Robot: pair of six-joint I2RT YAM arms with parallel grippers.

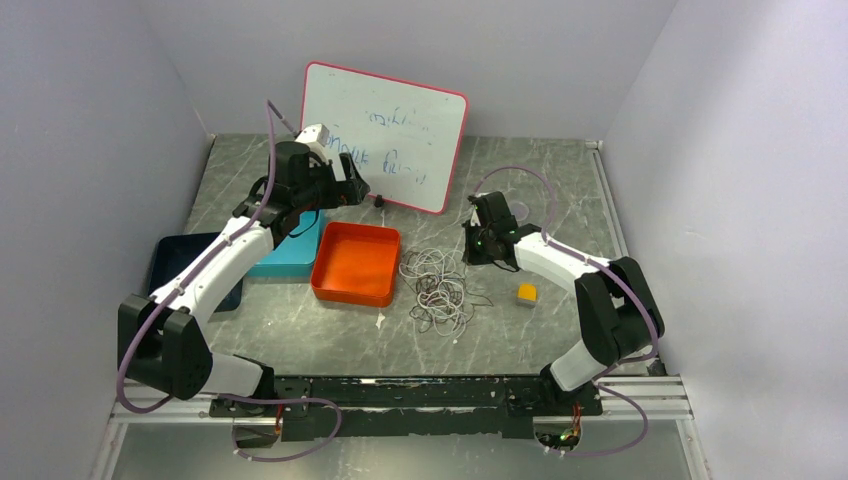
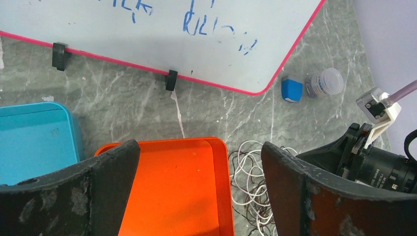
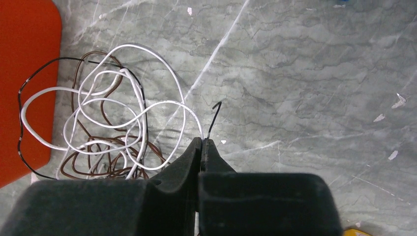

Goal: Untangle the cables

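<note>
One white cable (image 3: 212,123) in right jaws: wrist-only

A whiteboard (image 1: 385,135) stands behind an orange tray (image 1: 355,262) and a teal tray (image 1: 295,255); a yellow block (image 1: 527,293) sits apart

Top cam: high, behind arm bases, looks down over whole table (image 1: 560,190); bases at frame bottom. L wrist cam: mid height, faces down/fwd past L gripper (image 2: 199,150) to whiteboard (image 2: 196,39) at frame top. R wrist cam: v. close to tabletop, straight down. All 3 share orange tray (image 1: 355,262) + cables (image 1: 438,285).
</note>
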